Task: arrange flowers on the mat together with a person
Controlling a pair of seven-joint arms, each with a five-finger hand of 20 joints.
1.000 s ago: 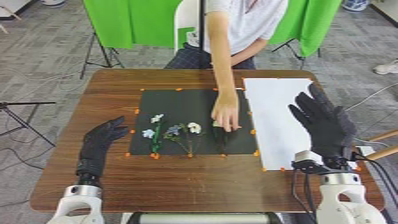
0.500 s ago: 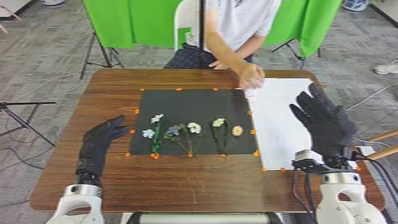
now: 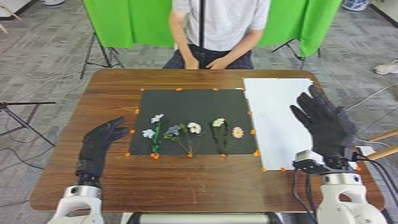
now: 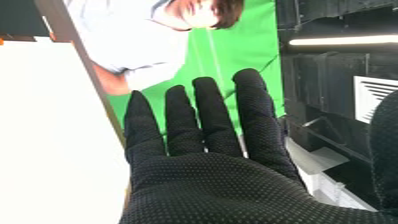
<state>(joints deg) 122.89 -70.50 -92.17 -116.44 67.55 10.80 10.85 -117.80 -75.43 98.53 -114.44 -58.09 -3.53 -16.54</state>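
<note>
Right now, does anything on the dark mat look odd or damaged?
Nothing seems damaged, but the small round flower near the right edge of the dark mat shows no stem, unlike the white flower beside it.

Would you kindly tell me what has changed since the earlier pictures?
The person's hand has drawn back from the black mat, over the white sheet, to the lap, uncovering a small round flower. The robot's left hand and right hand stayed where they were.
</note>
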